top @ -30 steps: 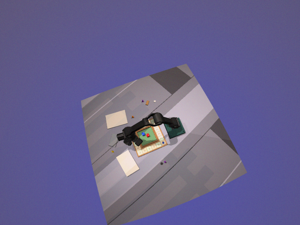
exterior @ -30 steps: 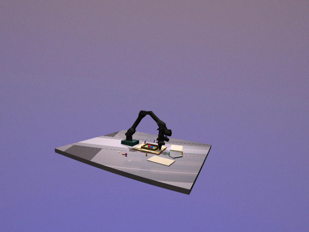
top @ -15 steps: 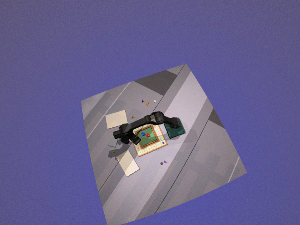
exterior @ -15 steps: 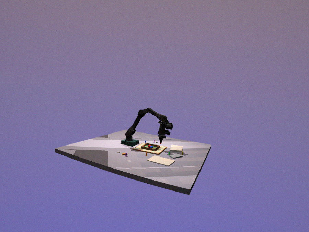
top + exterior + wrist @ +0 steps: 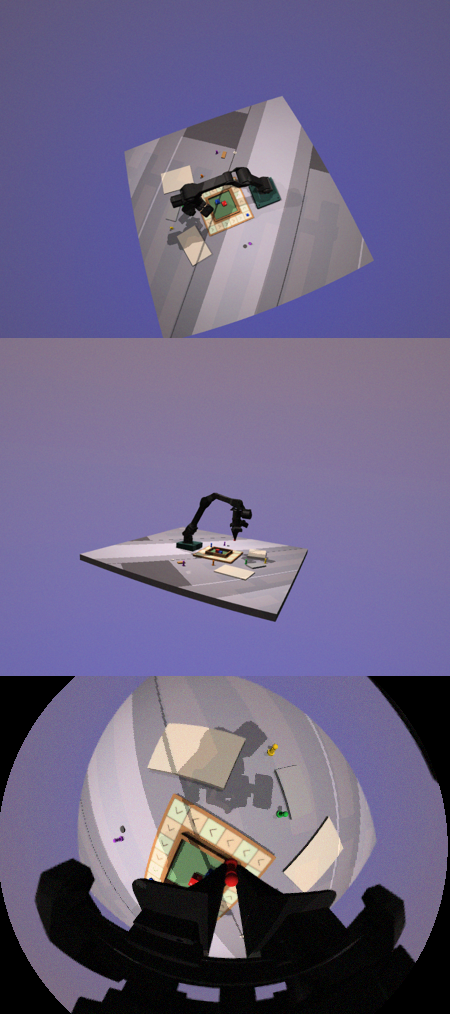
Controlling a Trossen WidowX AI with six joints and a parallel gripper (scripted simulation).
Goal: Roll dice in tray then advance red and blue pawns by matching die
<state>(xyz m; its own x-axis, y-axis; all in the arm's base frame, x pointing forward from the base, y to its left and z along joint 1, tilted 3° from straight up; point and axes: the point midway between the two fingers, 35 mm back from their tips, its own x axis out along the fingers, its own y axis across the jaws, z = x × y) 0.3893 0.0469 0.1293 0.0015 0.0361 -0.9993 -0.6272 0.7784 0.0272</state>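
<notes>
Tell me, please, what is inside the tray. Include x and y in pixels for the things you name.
The blue die (image 5: pixel 217 201) (image 5: pixel 220 552) and red die (image 5: pixel 224 203) (image 5: pixel 217 550) (image 5: pixel 195 879) lie inside; the wrist view hides part behind the gripper (image 5: pixel 231 873).

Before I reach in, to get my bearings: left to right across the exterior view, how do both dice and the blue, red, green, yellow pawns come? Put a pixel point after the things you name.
Blue pawn (image 5: pixel 247 215) (image 5: pixel 210 545) (image 5: pixel 151 879), red die (image 5: pixel 224 203) (image 5: pixel 217 550) (image 5: pixel 195 879), blue die (image 5: pixel 217 201) (image 5: pixel 220 552), red pawn (image 5: pixel 234 539) (image 5: pixel 231 873), green pawn (image 5: pixel 182 206) (image 5: pixel 245 561) (image 5: pixel 282 814), yellow pawn (image 5: pixel 171 228) (image 5: pixel 265 560) (image 5: pixel 272 750).

glossy red pawn (image 5: pixel 231 874)

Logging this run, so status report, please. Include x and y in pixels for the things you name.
Jaws shut on red pawn (image 5: pixel 234 539) (image 5: pixel 231 873), raised off board (image 5: pixel 212 229) (image 5: pixel 232 560) (image 5: pixel 172 796). Both dice in tray (image 5: pixel 227 220) (image 5: pixel 212 554). Blue pawn (image 5: pixel 247 215) (image 5: pixel 211 545) on board.
</notes>
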